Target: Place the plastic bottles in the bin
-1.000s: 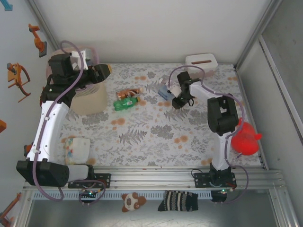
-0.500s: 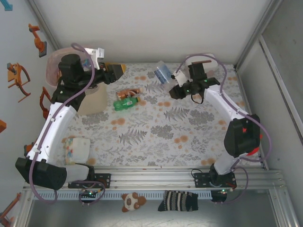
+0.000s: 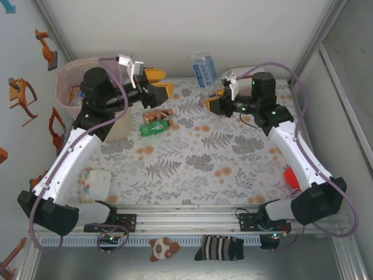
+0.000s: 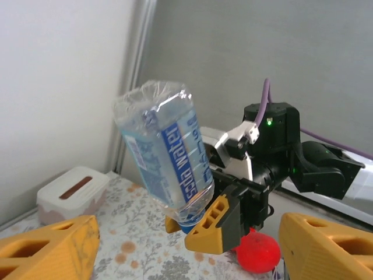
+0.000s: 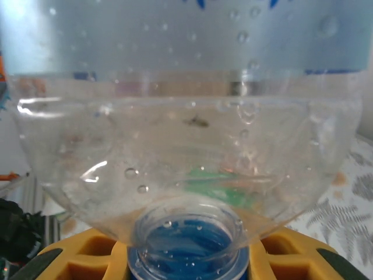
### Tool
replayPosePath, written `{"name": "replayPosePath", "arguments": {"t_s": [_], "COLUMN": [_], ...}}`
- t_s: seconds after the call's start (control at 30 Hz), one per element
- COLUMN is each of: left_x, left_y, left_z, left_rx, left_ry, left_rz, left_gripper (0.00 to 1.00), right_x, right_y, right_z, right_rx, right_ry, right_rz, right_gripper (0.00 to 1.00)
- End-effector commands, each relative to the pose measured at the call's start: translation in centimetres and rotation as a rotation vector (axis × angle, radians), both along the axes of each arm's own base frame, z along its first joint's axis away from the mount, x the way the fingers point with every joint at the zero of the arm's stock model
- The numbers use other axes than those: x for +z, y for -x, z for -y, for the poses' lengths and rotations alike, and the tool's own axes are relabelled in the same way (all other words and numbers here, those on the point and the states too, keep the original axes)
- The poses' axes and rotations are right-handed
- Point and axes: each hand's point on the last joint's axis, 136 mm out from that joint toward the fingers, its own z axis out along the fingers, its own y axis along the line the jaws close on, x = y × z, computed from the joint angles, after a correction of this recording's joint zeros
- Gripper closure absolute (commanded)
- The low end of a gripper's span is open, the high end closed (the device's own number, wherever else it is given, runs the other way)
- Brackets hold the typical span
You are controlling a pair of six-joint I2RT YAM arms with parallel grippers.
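Note:
My right gripper (image 3: pixel 213 98) is shut on the blue cap of a clear bottle (image 3: pixel 204 69) with a blue label, held upside down high over the back of the table. In the right wrist view the bottle's shoulder (image 5: pixel 186 146) looms over the gripper (image 5: pixel 186 259). My left gripper (image 3: pixel 160 82) faces it, open and holding nothing. The left wrist view has its yellow fingers (image 4: pixel 52 251) spread wide, with the bottle (image 4: pixel 169 157) beyond them. A green bottle (image 3: pixel 154 127) and an orange-labelled one (image 3: pixel 157 115) lie on the table. The pale-pink bin (image 3: pixel 65 87) stands at the back left.
A white slotted box (image 4: pixel 73 192) sits at the back right behind the right arm. A red toy (image 3: pixel 291 175) lies by the right wall. A white pack (image 3: pixel 93 184) rests near the left arm's base. A plush toy (image 3: pixel 161 248) and a striped sock (image 3: pixel 220 248) hang below the front rail.
My right arm lifted the blue-labelled bottle off the table and swung it up and back. My left gripper moved right, away from the bin, and opened.

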Motion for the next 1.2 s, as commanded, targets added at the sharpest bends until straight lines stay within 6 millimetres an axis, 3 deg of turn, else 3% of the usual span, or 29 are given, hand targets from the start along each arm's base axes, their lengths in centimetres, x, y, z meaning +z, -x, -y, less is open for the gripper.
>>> {"name": "replayPosePath", "arguments": {"t_s": [0.0, 0.3, 0.53, 0.83, 1.17], "left_x": [2.4, 3.9, 4.9, 6.9, 7.6], "left_y": [1.9, 4.1, 6.1, 8.3, 9.4], "left_z": [1.3, 4.1, 5.5, 6.3, 6.4], "left_rx": [-0.086, -0.188, -0.267, -0.384, -0.427], "left_ry": [0.024, 0.042, 0.073, 0.166, 0.190], "left_rz": [0.127, 0.177, 0.205, 0.221, 0.243], "left_gripper": [0.12, 0.05, 0.05, 0.23, 0.38], "right_x": [3.2, 6.4, 7.5, 9.0, 10.7], "right_y": [3.2, 8.0, 10.2, 12.2, 13.2], "right_z": [-1.0, -2.2, -3.2, -3.6, -3.3], "right_rx": [0.119, 0.249, 0.316, 0.364, 0.374], "right_ry": [-0.086, -0.140, -0.156, -0.188, -0.218], "right_rz": [0.053, 0.131, 0.163, 0.204, 0.236], "right_gripper": [0.78, 0.78, 0.79, 0.79, 0.79]}}
